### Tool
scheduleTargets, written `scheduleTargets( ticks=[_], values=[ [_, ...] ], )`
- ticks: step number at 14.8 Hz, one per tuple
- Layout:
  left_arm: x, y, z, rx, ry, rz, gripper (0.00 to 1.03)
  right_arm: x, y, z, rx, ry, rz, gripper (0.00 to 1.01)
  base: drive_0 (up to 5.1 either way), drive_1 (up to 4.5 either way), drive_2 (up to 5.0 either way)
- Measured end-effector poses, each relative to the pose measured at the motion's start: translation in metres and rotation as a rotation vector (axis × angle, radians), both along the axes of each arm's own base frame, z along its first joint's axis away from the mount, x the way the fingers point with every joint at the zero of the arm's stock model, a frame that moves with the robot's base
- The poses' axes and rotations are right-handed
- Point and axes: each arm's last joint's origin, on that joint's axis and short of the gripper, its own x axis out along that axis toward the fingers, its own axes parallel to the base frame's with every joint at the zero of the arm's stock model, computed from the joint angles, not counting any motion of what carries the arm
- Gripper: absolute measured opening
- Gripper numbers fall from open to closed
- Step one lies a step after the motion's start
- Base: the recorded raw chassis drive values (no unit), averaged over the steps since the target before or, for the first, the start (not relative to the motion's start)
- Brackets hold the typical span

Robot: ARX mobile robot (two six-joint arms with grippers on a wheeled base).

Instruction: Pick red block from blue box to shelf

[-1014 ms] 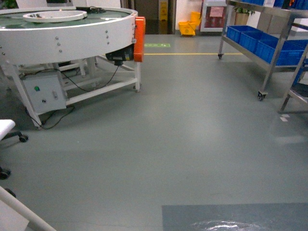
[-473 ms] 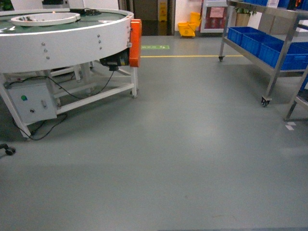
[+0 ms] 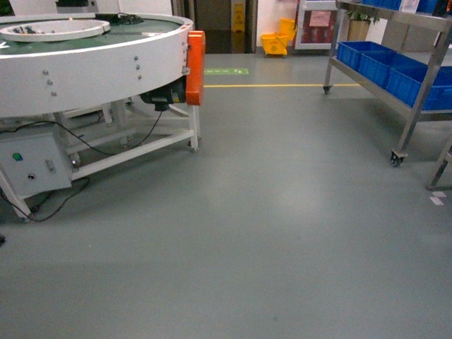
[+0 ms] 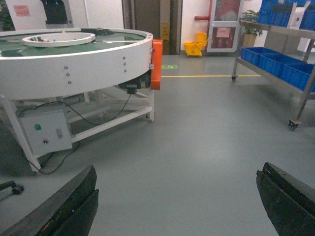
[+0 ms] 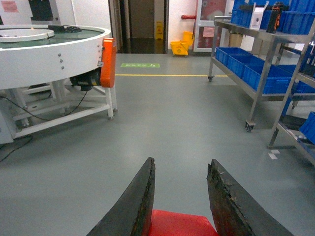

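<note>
Nearest, in the right wrist view, the right gripper (image 5: 179, 196) has its dark jaws drawn close around the small glossy red block (image 5: 179, 223), which sits between them at the bottom edge; only its top face shows, so how firmly it is pinched cannot be told. The left gripper (image 4: 179, 201) holds nothing, its worn black jaws spread wide at the two lower corners of its view. Neither gripper shows in the head view.

The block is thus out of its bin and riding with the robot; the light turquoise bin itself is not in sight. Judging from this, the carry to the shelf is under way. The main risk is a shallow grip: a jolt from the wheeled base over the grey floor (image 3: 268, 233) could shake the brick loose.

Farther off to the left stands a large round white conveyor table (image 3: 92, 56) with an orange panel (image 3: 195, 67) and trailing black cables at its frame. To the right is the stainless-steel shelf (image 5: 256, 73) on castors, its lower tier filled with dark blue crates (image 5: 251, 66). The floor between looks open, though a shelf post or castor could catch a wide turn. Beyond, a yellow mop bucket (image 3: 275, 42) sits by a doorway.
</note>
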Motion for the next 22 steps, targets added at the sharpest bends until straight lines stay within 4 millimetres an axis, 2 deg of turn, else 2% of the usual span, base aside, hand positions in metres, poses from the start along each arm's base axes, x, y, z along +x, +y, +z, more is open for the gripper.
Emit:
scheduleTargets(
  ticks=[22],
  values=[
    [0.0000,0.0000,-0.0001,0.000,0.001,0.000,0.98,0.0000,0.0000,0.0000,0.000,0.000,0.001,0.27,0.0,4.23,-4.3]
  ],
)
